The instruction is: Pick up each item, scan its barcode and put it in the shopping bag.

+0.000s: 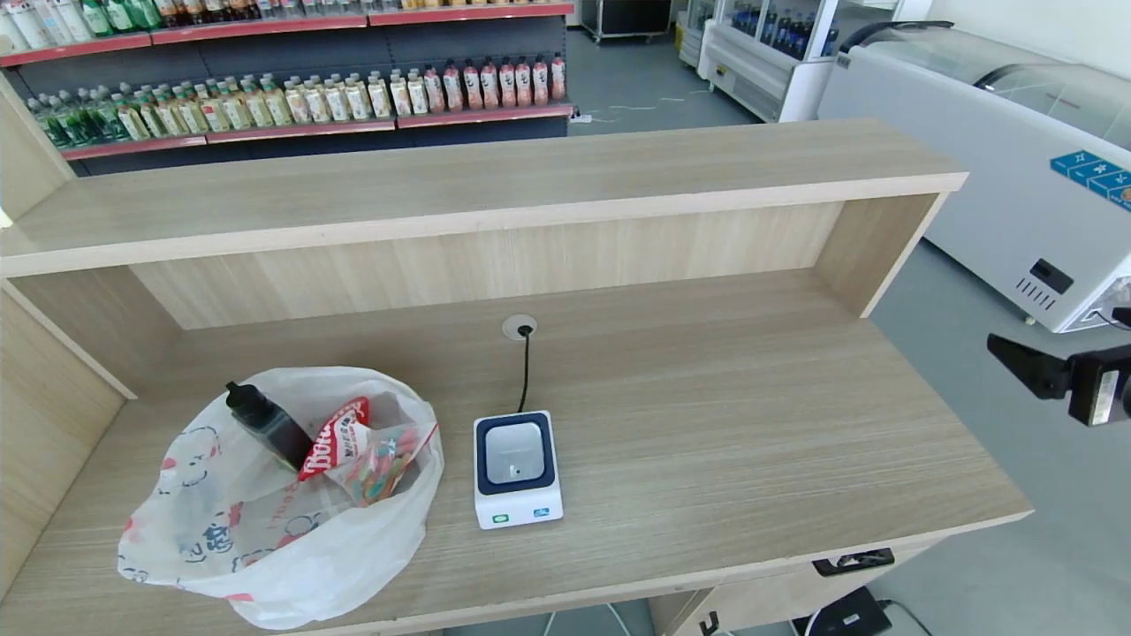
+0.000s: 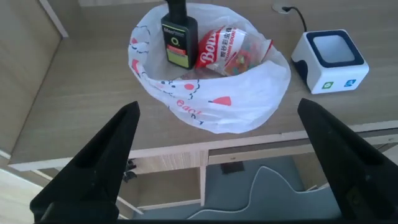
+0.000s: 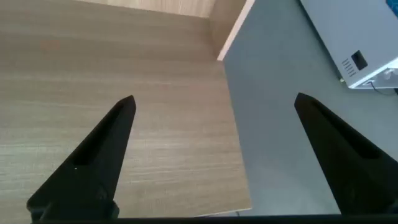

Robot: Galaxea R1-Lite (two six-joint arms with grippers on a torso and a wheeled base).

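Head view: you've got the shopping bag (image 1: 221, 530) at lower left of the frame on the counter (image 1: 751, 442), mouth gaping upward.
Bag contents: dark bottle (image 1: 265, 424) leaning at the back of the mouth, red candy packet (image 1: 331, 437) touching it.
Scanner (image 1: 517, 468): lower centre, just beside the bag, its cable (image 1: 527, 371) running up-frame to a grommet.
Left gripper (image 2: 217, 104): held back in front of the counter's front edge, pointing toward the bag, fingers spread wide, nothing between them.
Right gripper (image 3: 214, 99): out at the right edge of the frame by the counter's end, fingers spread wide, carrying nothing.
Handling: the bottle looks stiff, slick and the heavier of the two; the packet looks light, crinkly and crushable; the bag is thin, floppy film that will likely drag if you snag it.
Grip: take the bottle around its body, and the packet by a sealed edge, I'd say.
Edges: raised wall at the back, side panel at far left, drop-offs at front and right.
Open room: broad bare wood right of the scanner; mind the cable behind it.
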